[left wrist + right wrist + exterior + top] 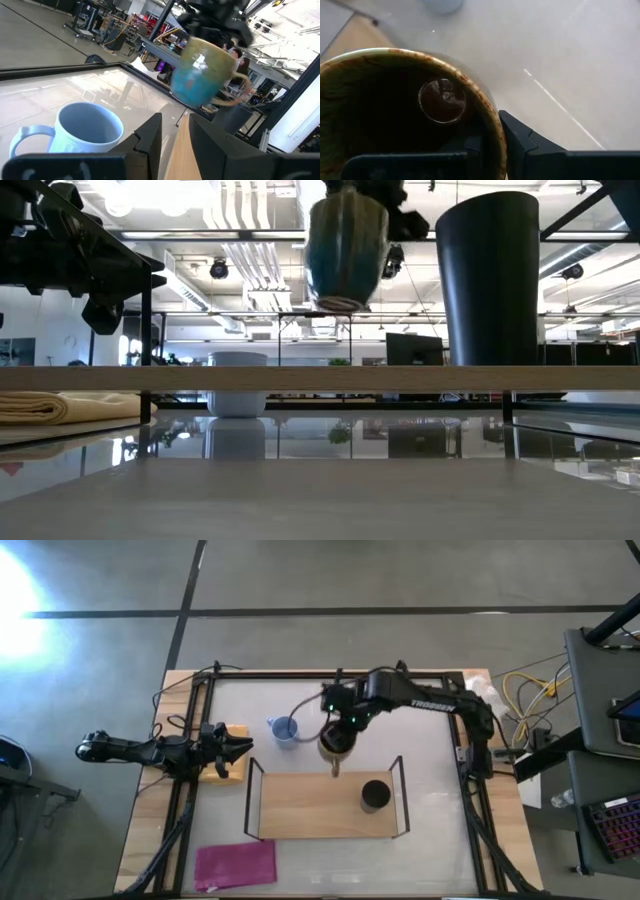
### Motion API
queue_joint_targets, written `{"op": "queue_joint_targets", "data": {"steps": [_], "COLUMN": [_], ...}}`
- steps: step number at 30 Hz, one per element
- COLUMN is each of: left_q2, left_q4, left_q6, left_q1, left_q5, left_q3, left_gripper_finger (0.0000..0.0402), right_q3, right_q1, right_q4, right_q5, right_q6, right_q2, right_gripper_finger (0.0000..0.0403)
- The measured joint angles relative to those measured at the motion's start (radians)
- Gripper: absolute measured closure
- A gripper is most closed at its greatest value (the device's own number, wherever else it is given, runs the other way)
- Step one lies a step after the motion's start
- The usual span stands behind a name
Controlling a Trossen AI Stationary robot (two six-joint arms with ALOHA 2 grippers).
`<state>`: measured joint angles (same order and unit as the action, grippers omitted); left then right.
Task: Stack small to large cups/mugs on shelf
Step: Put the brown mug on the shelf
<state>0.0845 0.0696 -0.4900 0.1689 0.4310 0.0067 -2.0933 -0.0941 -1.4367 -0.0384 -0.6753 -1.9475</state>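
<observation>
My right gripper (341,726) is shut on the brown mug (335,741), which is lifted above the table just beyond the shelf's far edge. It shows high in the low view (345,250) and in the left wrist view (204,75). The black mug (375,795) stands upright on the light-wood shelf board (300,808), right of its middle. The light blue mug (284,730) stands on the table behind the shelf, left of the brown mug. My left gripper (240,752) is open and empty over the yellow cloth (232,732) at the left. My right gripper holds the brown mug by its rim wall (492,112), one finger inside the dark hollow and one finger (522,142) outside. The fingers come from above, pointing down. The mug hangs upright, clear of table and shelf, its base (343,304) above the table beyond the board.
A pink cloth (235,865) lies at the near left corner. Black wire uprights (252,798) stand at both ends of the shelf (402,796). Bare board lies left of the black mug. Cables and desks lie off the table's right edge.
</observation>
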Motion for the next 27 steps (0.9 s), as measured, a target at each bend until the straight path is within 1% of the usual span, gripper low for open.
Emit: {"op": "queue_joint_targets", "data": {"steps": [7, 10, 23, 27], "left_q2": [0.0, 0.001, 0.0, 0.0], "left_q4": [0.0, 0.0, 0.0, 0.0], "left_q6": [0.0, 0.0, 0.0, 0.0], "left_q1": [0.0, 0.0, 0.0, 0.0], "left_q5": [0.0, 0.0, 0.0, 0.0], "left_q3": [0.0, 0.0, 0.0, 0.0], "left_gripper_finger": [0.0317, 0.0317, 0.0317, 0.0317], "right_q3": [-0.019, -0.015, 0.007, 0.055], "right_q1": [0.115, 0.154, 0.283, 0.324], "right_q4": [0.023, 0.032, 0.042, 0.116], "right_q5": [-0.011, -0.016, -0.026, -0.022], "right_q6": [-0.188, -0.233, -0.234, -0.249], "right_q2": [-0.036, -0.054, -0.065, -0.068], "right_gripper_finger": [0.0367, 0.0367, 0.0367, 0.0367]}}
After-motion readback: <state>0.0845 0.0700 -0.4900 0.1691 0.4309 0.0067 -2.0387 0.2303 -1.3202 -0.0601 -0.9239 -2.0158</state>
